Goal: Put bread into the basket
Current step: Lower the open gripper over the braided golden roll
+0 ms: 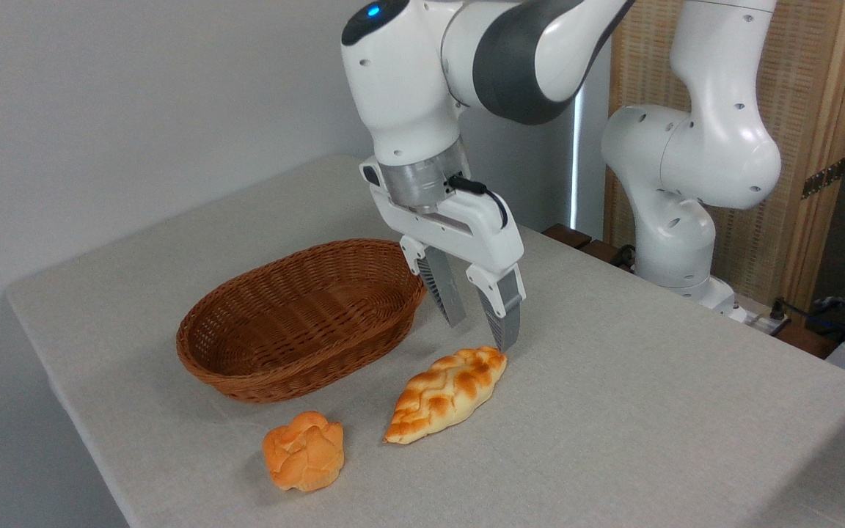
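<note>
Gripper (pixel 479 334) spread wide, empty, w/ the bread (pixel 446 394) lying down-left of my tips, long axis diagonal.

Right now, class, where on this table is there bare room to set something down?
Free: the cloth right of the loaf toward the arm's base, and behind the basket. Crowded: the front, where bun, loaf and basket sit close, with the hand above the loaf.

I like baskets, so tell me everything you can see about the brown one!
The basket is oval, woven from brown wicker, shallow with sides flaring outward. It is empty and sits upright on the grey table, left of the gripper. Nothing touches it but the table; both breads lie in front of it.
</note>
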Robot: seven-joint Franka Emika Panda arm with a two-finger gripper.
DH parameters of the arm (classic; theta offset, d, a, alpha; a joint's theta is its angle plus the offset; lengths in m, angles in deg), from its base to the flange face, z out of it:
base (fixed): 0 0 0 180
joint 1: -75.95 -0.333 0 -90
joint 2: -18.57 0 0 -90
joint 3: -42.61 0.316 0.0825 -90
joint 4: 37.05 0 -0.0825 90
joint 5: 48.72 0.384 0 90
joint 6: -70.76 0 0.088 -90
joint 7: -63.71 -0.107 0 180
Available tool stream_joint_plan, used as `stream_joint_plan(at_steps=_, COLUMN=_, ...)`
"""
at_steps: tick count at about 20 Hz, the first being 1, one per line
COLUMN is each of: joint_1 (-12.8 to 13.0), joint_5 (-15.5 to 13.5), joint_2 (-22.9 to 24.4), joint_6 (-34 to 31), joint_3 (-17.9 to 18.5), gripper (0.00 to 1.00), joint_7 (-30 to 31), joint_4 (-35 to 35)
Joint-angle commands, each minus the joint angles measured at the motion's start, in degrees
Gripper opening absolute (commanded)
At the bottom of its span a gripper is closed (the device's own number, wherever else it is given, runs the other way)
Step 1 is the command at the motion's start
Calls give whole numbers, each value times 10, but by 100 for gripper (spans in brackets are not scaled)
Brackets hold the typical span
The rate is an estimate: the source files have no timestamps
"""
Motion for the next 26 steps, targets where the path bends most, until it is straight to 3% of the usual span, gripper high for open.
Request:
stream_joint_plan(at_steps=1, joint_1=-1, joint_5=6, joint_2=14, joint_6=61, joint_3=5, gripper=100, joint_7=-15, joint_4=45)
stream_joint_plan(at_steps=15, joint_1=-1, joint_5=7, joint_2=2, joint_6=117, joint_3=5, gripper=100, joint_7=-18, joint_4=68)
stream_joint_plan(at_steps=20, joint_1=-5, joint_5=9, joint_2=2, joint_6=123, joint_3=6, gripper=100, joint_7=-48, joint_4=68)
stream_joint_plan(at_steps=23, joint_1=-9, joint_5=32, joint_2=2, joint_6=126, joint_3=6, gripper=100, joint_7=-49, joint_4=68)
stream_joint_plan(at_steps=26, joint_1=-10, joint_5=33, joint_2=-1, joint_6=138, joint_3=6, gripper=100, joint_7=-49, joint_4=68)
